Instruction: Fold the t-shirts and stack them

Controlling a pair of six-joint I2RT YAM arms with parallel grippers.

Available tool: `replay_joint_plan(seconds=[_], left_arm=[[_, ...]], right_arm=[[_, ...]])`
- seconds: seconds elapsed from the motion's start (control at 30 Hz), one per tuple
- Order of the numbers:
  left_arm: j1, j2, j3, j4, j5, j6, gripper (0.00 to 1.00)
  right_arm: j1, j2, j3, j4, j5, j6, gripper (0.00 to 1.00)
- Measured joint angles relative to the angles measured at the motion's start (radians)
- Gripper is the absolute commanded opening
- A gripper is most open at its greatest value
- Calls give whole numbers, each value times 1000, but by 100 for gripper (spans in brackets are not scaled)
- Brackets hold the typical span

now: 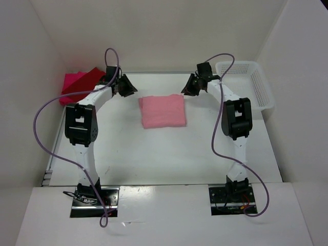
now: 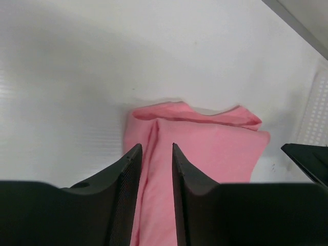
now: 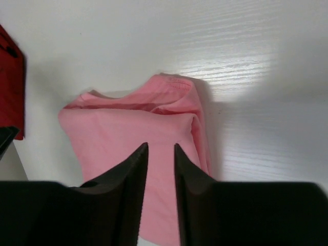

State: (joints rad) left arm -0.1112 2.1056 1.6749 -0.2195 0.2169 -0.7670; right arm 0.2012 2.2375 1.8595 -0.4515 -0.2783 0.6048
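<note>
Light pink shirt [image 1: 163,111]: It is folded into a small square. It lies flat on the table [image 1: 169,154], in the middle, a bit toward the far side.
Left gripper [image 1: 124,85]: It sits by the shirt's far left corner. Its fingers are a little apart and hold nothing.
Right gripper [image 1: 190,86]: It sits by the shirt's far right corner. Its fingers are a little apart too, and nothing is in them.
Other shirts: The bright pink shirt [image 1: 72,83] and the dark red shirt [image 1: 95,76] lie in the far left corner, well apart from the light pink one. I cannot tell how neatly they are folded.
Step, I think: The fold looks done. Next, this shirt likely has to go on the pile.
What could go wrong: A finger could catch the cloth as an arm moves and drag the fold open. The far edge looks puffy, so a pinch on just the top layer would pull it loose. If one side lifts before the other, the shirt could sag and twist.
In the way: The left arm is between this shirt and the other two. The purple cables [image 1: 36,115] hang in loops and could snag.
Basket [image 1: 264,92]: It is white and sits just beside the right arm. A wide swing could bump it.
</note>
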Motion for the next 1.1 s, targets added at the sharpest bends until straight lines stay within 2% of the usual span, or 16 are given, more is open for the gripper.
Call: replay_joint_plan(seconds=[0.07,0.2,0.23,0.27,0.47,0.63,0.83,1.03,1.1], left_arm=[[11,-23,-32,9,-12,-1,35],[0,-91,-107,41,3,-27,34],[-18,-103,-124,63,12,-32,34],[-48,-115,-148,87,23,-43,34],[-254,-139,-365,209,114,-84,31],[-237,-137,-504,224,119,-98,31],[-220,-169,-616,351,149,-108,28],[-270,-322,-841,425,140,-142,28],[-308,-395,-912,406,130,-157,32]], right_arm=[[-1,-3,1,-2,0,-4,37],[3,-46,-52,0,-2,-19,11],[6,-66,-82,5,-8,-22,2],[8,-90,-117,12,-17,-24,0],[60,-127,-312,120,-133,-9,0],[86,-126,-462,146,-169,16,0],[85,-189,-589,257,-177,47,0],[110,-309,-748,266,-144,53,0],[125,-361,-811,263,-137,52,2]])
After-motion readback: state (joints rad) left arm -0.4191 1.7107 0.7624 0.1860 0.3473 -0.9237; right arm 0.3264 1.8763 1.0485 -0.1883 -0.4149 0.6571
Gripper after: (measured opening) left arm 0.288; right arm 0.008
